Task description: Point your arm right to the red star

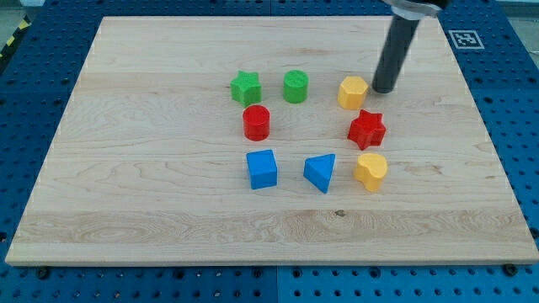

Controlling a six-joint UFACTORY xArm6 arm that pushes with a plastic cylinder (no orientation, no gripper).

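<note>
Red star (367,129): flat on the wooden worktop (152,202), right part of the block ring, a little above mid-height in the view. Points visible all round, no clear long axis. Touching nothing, as far as can be told.

Nearest neighbours: yellow block (353,92), roughly hexagonal, just up and left of the star; yellow heart-like block (370,171) just below it. Small gaps on both sides, neither in contact.

End effector: plain dark rod, no jaws, so nothing to spread, press together or pinch; holding nothing. Tip (385,90) resting on the board just right of the upper yellow block, close beside it, contact uncertain. No other arm in view, so no choice of nearer limb.

Key relation: star lies toward the view's bottom from the tip, and slightly to the view's left. Near, not touching. Target spot, the bare wood just right of the star, sits almost straight below the tip in the view.

Judgement: short travel toward the view's bottom, keeping to the right of the star's right-hand points. Path looks free of blocks. Risk: drifting left and nudging the star, or clipping the upper yellow block at the start.

Farther out: red cylinder (256,123) left of centre; green cylinder (296,87) and green star (246,87) along the ring's top; blue cube (262,169) and blue triangular block (321,172) along its bottom. All well clear of the route.
</note>
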